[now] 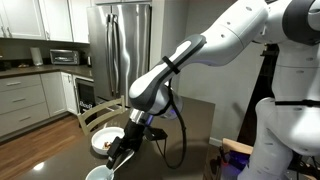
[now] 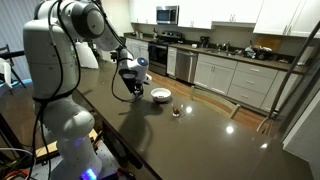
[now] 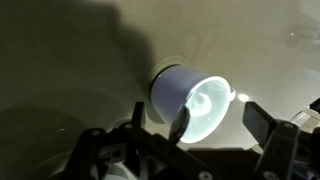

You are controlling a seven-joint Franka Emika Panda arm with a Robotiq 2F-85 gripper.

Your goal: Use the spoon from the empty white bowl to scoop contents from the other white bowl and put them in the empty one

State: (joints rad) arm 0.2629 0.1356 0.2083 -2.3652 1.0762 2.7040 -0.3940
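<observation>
The empty white bowl point(image 3: 190, 100) fills the wrist view, small and deep with a glossy inside. My gripper point(image 3: 220, 125) hangs open just above it, one finger point(image 3: 180, 124) over its rim and the other finger point(image 3: 262, 122) outside it, with nothing between them. In an exterior view the gripper point(image 1: 122, 152) sits between this bowl point(image 1: 100, 173) and the other white bowl point(image 1: 107, 140), which is wider and holds brown contents point(image 1: 100, 144). That bowl point(image 2: 160, 95) also shows beside the gripper point(image 2: 135, 75). I can make out only the spoon's handle; a small pale nub point(image 3: 232, 97) pokes past the bowl's rim.
The two bowls stand on a dark glossy table point(image 2: 190, 140). A small brown object point(image 2: 177, 111) lies on it near the wider bowl. A steel fridge point(image 1: 125, 45) and kitchen cabinets point(image 1: 25, 95) stand behind. A black cable point(image 1: 180, 130) loops down from the arm.
</observation>
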